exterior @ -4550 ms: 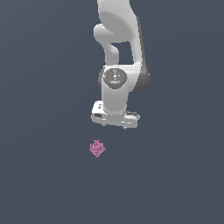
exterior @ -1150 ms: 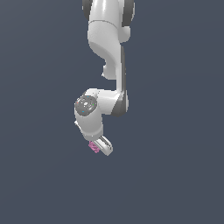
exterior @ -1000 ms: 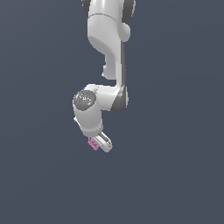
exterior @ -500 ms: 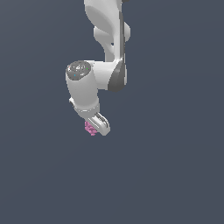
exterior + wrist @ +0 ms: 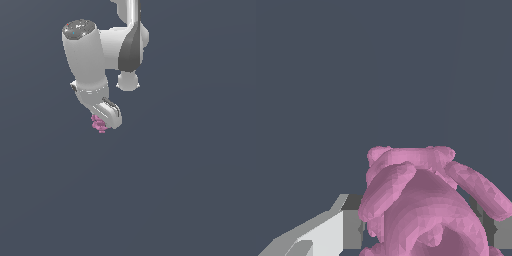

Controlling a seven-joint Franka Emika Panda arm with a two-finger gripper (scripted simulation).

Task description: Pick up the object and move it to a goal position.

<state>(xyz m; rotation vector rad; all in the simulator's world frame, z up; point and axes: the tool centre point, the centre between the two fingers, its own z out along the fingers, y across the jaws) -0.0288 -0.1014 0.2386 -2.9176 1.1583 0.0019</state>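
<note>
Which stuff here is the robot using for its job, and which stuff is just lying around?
For the job:
- pink knobbly object, held in the pincer
- pincer

Just lying around:
- nothing else shows, only plain grey background

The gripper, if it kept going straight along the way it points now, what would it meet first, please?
Nothing but the pink object it already holds. Beyond the gripper, the wrist view shows only plain grey background, so the way looks free, though depth there is hard to judge.

Gripper [image 5: 102, 121] fingertips hiding behind object [image 5: 97, 123]; wrist view's edge cropping object [image 5: 426, 210]; arm running off exterior view's top.
</note>
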